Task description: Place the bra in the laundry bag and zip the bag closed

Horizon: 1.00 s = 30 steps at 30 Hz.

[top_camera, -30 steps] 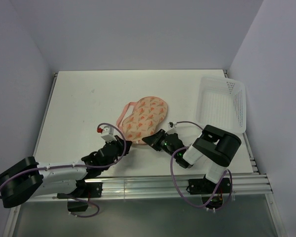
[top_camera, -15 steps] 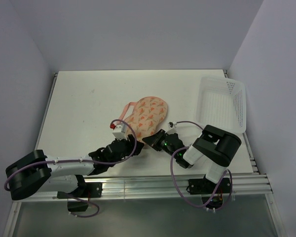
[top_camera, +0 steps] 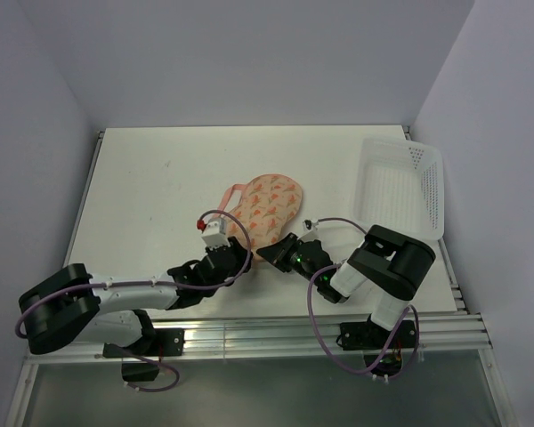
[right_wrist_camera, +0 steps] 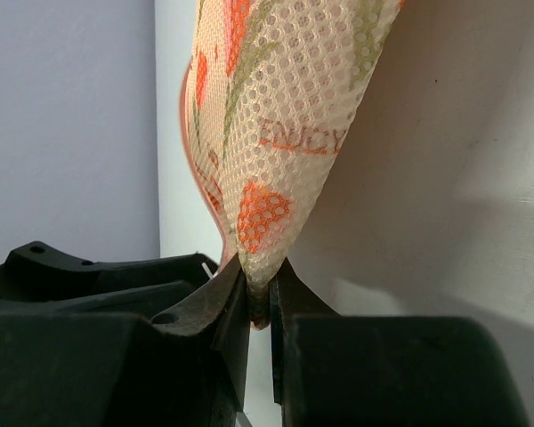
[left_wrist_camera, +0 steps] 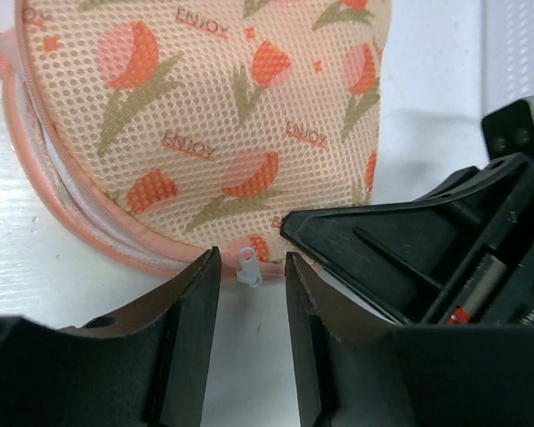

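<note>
Peach mesh laundry bag (top_camera: 265,209): lies mid worktop (top_camera: 142,196); bra unseen, likely inside. Step: zipping. Right gripper (right_wrist_camera: 258,292), arm folded low, pinches the bag's near edge. Left gripper (top_camera: 236,260), arm stretched low, jaws parted astride the white zipper pull (left_wrist_camera: 247,266). Next, you close on it and draw it along the trim.

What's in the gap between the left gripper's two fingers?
A white tab on the laundry bag's pink zipper edge sits there, touching neither finger of the left gripper. The left wrist view shows it.

One laundry bag (top_camera: 267,206), one white basket (top_camera: 400,189), one table (top_camera: 142,178) — one left claw (left_wrist_camera: 252,269), one right claw (right_wrist_camera: 259,286)
</note>
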Available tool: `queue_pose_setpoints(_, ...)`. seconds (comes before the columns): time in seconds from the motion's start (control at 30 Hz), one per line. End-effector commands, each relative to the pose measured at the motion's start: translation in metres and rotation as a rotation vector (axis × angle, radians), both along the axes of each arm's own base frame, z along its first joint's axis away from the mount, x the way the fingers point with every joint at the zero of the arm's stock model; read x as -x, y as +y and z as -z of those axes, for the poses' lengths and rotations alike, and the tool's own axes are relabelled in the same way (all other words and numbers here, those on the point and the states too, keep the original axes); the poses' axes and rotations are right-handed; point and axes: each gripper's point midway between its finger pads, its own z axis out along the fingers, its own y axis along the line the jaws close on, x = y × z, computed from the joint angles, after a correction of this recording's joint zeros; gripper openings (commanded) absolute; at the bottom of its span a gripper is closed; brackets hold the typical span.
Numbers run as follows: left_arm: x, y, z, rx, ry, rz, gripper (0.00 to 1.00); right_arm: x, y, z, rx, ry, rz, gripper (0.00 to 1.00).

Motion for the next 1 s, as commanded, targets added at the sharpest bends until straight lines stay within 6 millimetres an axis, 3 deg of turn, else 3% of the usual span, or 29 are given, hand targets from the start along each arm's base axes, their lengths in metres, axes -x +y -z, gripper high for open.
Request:
queue_pose_setpoints(0.0,-0.008,-0.009,-0.005,-0.025,-0.013,-0.014,0.41,-0.008,0.003,-0.016,-0.026,-0.060,0.002,0.04)
queue_pose_setpoints(0.23,-0.014,-0.010,-0.001,-0.053,-0.032,-0.024,0.38,-0.007,0.002,-0.015,-0.021,-0.058,-0.001,0.04)
queue_pose_setpoints(0.5,-0.013,-0.009,0.000,-0.065,-0.031,-0.016,0.00,-0.007,0.001,-0.014,-0.025,-0.057,0.004,0.04)
queue_pose_setpoints(0.77,-0.008,0.005,0.001,-0.066,-0.034,-0.032,0.00,-0.011,-0.009,-0.013,-0.034,-0.049,0.019,0.03)
queue_pose_setpoints(0.97,-0.007,0.045,0.014,-0.195,-0.048,-0.111,0.00,-0.019,-0.037,-0.018,-0.062,-0.063,0.063,0.00)
